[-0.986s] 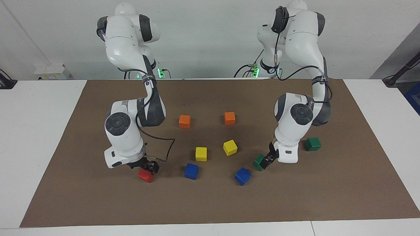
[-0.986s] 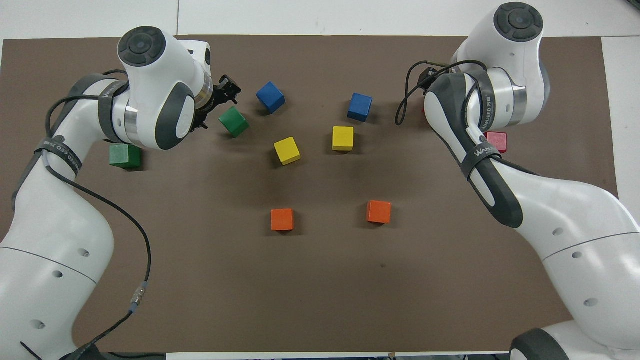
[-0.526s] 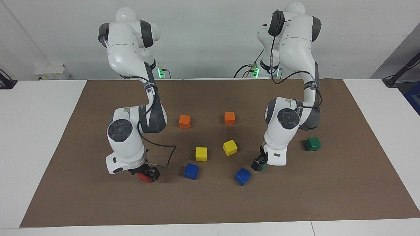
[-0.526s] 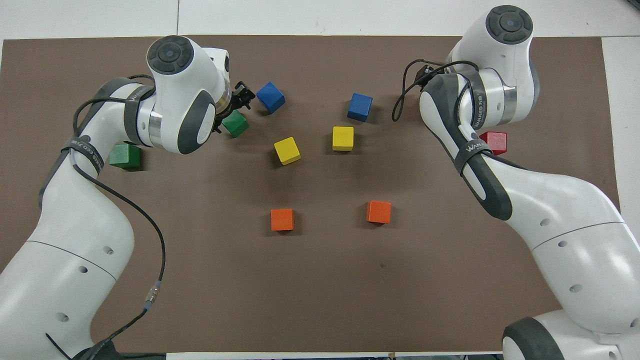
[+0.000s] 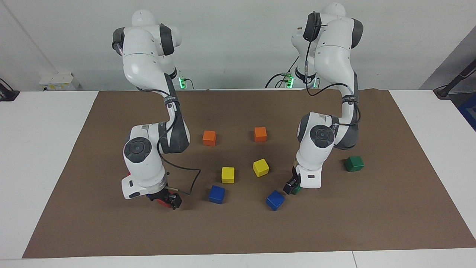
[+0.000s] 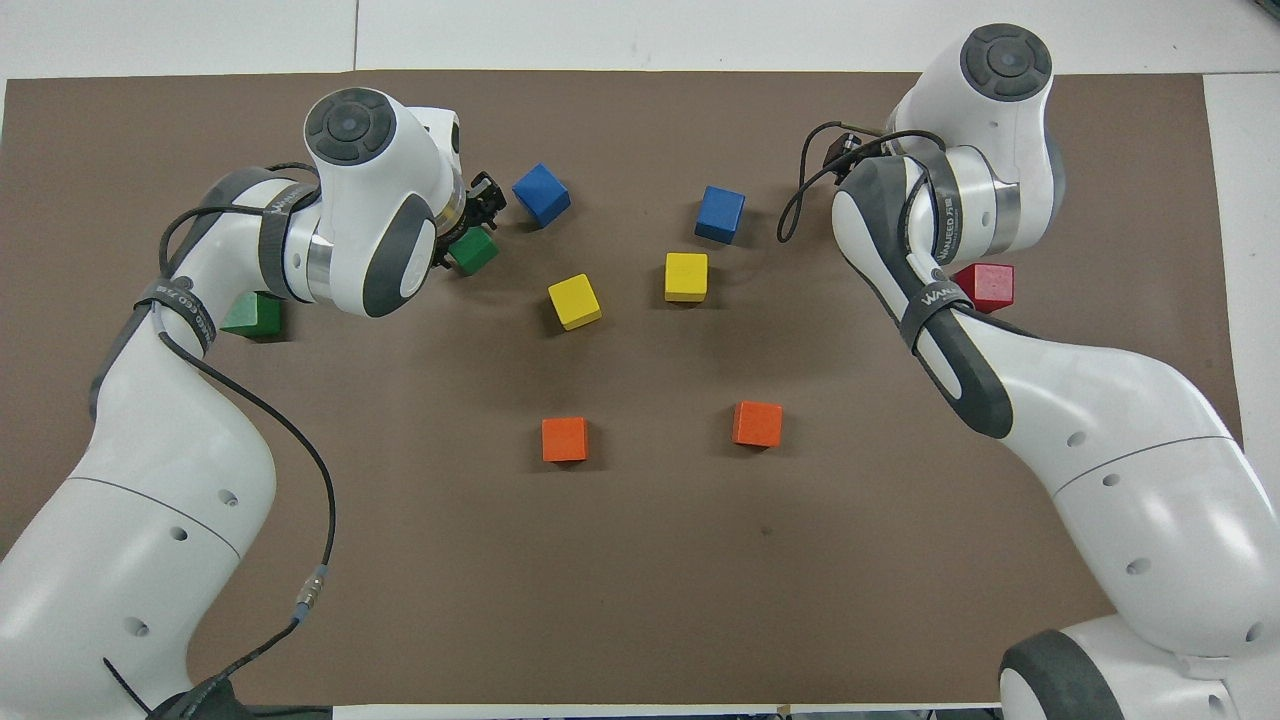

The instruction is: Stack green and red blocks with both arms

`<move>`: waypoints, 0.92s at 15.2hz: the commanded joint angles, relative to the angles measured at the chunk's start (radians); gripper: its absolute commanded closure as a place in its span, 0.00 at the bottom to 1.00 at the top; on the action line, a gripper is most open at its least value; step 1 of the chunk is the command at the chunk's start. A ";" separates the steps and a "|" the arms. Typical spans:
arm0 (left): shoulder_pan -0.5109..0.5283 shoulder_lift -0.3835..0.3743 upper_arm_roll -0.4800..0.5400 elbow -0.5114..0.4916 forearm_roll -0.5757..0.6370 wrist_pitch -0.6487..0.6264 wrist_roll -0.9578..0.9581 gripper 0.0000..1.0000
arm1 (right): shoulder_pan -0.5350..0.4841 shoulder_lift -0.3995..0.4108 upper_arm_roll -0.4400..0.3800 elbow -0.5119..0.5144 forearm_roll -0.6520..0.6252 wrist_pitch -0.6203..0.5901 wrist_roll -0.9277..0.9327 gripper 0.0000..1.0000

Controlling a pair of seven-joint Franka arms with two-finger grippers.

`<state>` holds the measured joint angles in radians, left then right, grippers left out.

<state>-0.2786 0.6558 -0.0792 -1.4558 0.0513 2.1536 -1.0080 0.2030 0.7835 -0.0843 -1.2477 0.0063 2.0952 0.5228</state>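
Green blocks: two. One (image 5: 296,190) sits down on the mat between the left gripper's (image 5: 291,186) jaws, just beside a blue block; the other (image 5: 354,163) lies apart, toward the left arm's end of the counter and nearer to the robots.
Red blocks: two. One (image 5: 162,202) is under the right gripper (image 5: 166,198), only a sliver showing in the facing view; the other (image 6: 985,286) lies nearer to the robots, half hidden by the right forearm in the overhead view.
Other blocks: two blue (image 5: 216,194) (image 5: 275,200), two yellow (image 5: 228,175) (image 5: 260,167), two orange (image 5: 209,138) (image 5: 260,134).
Left arm: elbow bent, wrist pointing down, gripper low at the mat around the green block.
Left jaws: either side of the green block; whether they are pressing on it, I cannot tell.
Right arm: bent likewise, gripper low over the red block.
Right jaws: spread wide, straddling the red block, which rests on the mat.
Surface: brown mat (image 5: 238,230) covering a white counter (image 5: 41,149).
Room: pale wall, green lights at the arm bases.
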 commanded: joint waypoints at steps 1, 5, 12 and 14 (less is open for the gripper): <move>-0.008 -0.016 0.024 0.003 0.053 -0.103 -0.011 1.00 | -0.002 -0.027 0.008 -0.085 -0.009 0.048 0.020 0.00; 0.068 -0.163 0.016 -0.019 0.035 -0.296 0.323 1.00 | -0.005 -0.036 0.008 -0.113 -0.011 0.066 0.016 0.69; 0.337 -0.381 0.021 -0.276 -0.048 -0.261 0.939 1.00 | -0.014 -0.075 0.008 -0.096 -0.017 -0.026 -0.024 1.00; 0.364 -0.390 0.021 -0.329 -0.048 -0.197 1.008 1.00 | -0.011 -0.116 0.006 -0.098 -0.022 -0.091 -0.126 1.00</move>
<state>0.0732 0.2991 -0.0516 -1.6924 0.0134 1.8758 -0.0590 0.1995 0.7391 -0.0877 -1.3162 0.0012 2.0692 0.4804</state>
